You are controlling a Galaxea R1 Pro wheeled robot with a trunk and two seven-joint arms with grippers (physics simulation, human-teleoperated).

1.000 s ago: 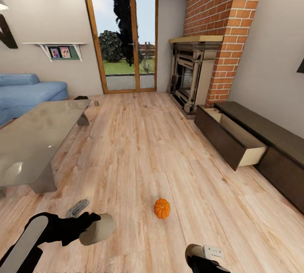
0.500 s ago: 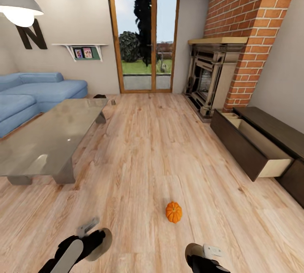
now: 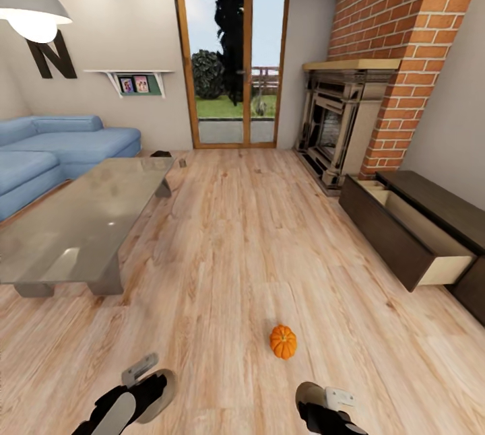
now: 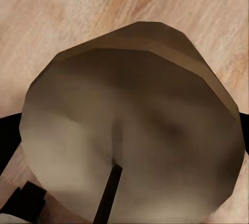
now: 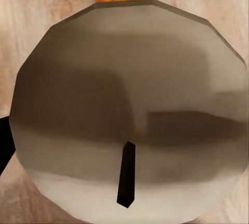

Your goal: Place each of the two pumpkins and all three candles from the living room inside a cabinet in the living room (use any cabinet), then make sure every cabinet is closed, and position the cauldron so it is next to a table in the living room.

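View: camera has panned left, lamp (image 3: 30, 14) now upper left.
Left arm (image 3: 124, 405): dropped lower, toward bottom edge.

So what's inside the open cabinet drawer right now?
The open drawer of the cabinet shows pale wood walls and a divider near its far end. No pumpkin or candle is visible, but its dark front panel hides the floor.

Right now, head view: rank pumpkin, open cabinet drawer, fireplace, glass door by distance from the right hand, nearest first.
1. pumpkin: on the floor just ahead of the right hand.
2. open cabinet drawer: farther ahead, to the right, pulled out from the cabinet.
3. fireplace: beyond the drawer, against the brick chimney.
4. glass door: in the far wall, farthest.
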